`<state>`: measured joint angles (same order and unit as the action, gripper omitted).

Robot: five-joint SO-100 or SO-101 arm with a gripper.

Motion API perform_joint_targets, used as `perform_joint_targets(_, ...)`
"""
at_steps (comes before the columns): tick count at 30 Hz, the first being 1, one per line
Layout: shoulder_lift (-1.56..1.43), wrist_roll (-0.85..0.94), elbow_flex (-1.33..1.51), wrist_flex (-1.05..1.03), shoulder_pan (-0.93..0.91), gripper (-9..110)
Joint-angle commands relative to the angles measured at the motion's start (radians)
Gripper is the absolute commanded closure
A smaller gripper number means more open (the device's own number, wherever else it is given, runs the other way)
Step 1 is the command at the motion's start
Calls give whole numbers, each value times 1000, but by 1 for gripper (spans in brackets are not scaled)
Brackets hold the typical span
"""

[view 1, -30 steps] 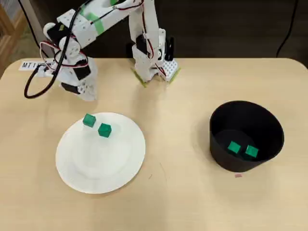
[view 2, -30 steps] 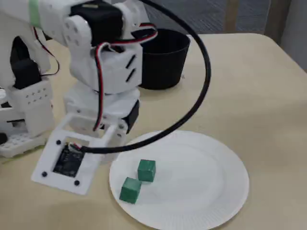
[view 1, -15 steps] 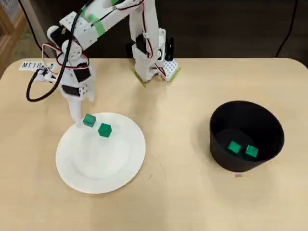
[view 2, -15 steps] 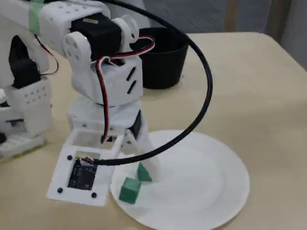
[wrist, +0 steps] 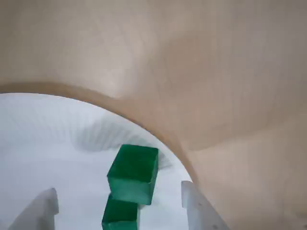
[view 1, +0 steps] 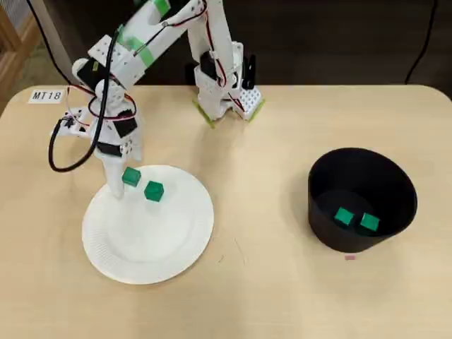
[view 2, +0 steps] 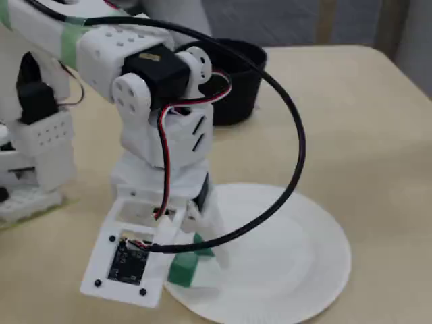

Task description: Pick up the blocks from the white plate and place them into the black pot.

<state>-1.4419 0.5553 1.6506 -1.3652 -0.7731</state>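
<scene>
The arm is bent down over the far left edge of the white plate (view 1: pixel 148 233), and its gripper (wrist: pixel 117 203) stands spread apart, one pale fingertip (wrist: pixel 43 206) on each side of a green block (wrist: pixel 133 173) in the wrist view, with clear gaps between the pads and the cube, so nothing is grasped. A second green block (wrist: pixel 120 218) lies just behind the first in that view, touching or nearly touching it, partly cut off by the bottom edge. From overhead, the two cubes sit close together on the plate's upper left part: one (view 1: pixel 131 176) right beside the lowered finger, the other (view 1: pixel 153 191) a little to its right and nearer the plate's middle. In the fixed view the gripper body hides most of this; only a bit of green (view 2: pixel 183 266) peeks out beneath the white fingers at the plate's left rim (view 2: pixel 324 270). The black pot (view 1: pixel 395 191) stands well apart on the right side of the table (view 1: pixel 268 282) in the overhead view, upright, with two more green blocks (view 1: pixel 343 216) lying side by side on its bottom.
</scene>
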Motion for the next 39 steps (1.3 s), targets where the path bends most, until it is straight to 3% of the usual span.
perform_joint_targets(1,2,-20,-2,6,9,67)
perform_joint_targets(11,25,-69,-11,12,14,75)
perform_joint_targets(22,63,-123,-15,64,26,104)
perform_joint_targets(31,-21,-133,-37,98,106,104)
perform_joint_targets(39,-442,-357,-12,457,393,104)
